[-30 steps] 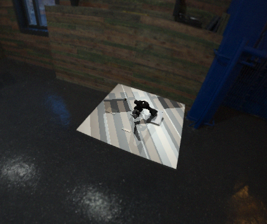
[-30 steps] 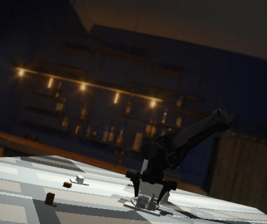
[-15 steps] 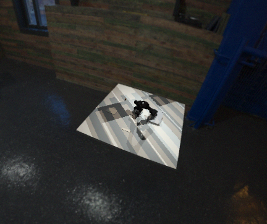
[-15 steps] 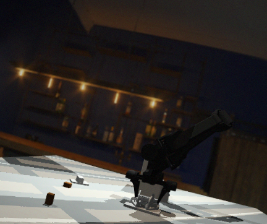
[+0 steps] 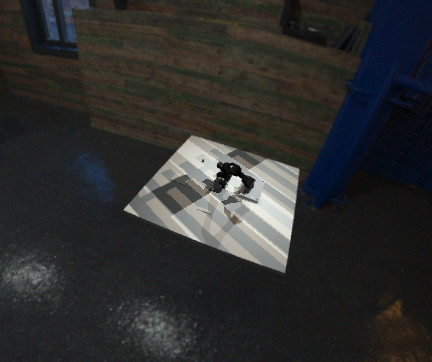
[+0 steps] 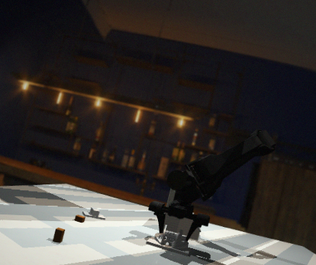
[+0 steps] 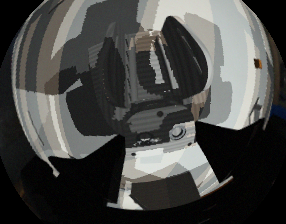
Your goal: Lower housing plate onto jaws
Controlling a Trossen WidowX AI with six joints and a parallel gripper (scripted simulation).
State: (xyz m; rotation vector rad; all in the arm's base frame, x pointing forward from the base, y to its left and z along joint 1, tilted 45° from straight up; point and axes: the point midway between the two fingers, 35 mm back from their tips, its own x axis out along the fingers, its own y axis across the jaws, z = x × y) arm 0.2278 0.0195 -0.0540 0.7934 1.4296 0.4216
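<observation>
The gripper (image 6: 175, 235) (image 7: 160, 134) points down over the assembly and is shut on the grey housing plate (image 6: 180, 224) (image 7: 144, 120), with one finger at each side of it. In the wrist view, the two long curved jaws (image 7: 114, 75) (image 7: 188, 62) lie side by side beyond the plate, partly in shadow. The flat base (image 6: 155, 242) of the assembly lies under the fingers. The plate is low over the base; whether it touches the jaw stubs, and whether it is level, cannot be told. The pins and stubs are hidden. The top view shows the arm (image 5: 231, 171) very small.
A brown block (image 6: 58, 235) stands to the left in the exterior view, and another brown block (image 6: 80, 218) lies farther back beside a small grey part (image 6: 94, 213) on a thin base. A brown block (image 7: 258, 63) also shows at the wrist view's right. Patchy shadows cross the table (image 5: 275, 250).
</observation>
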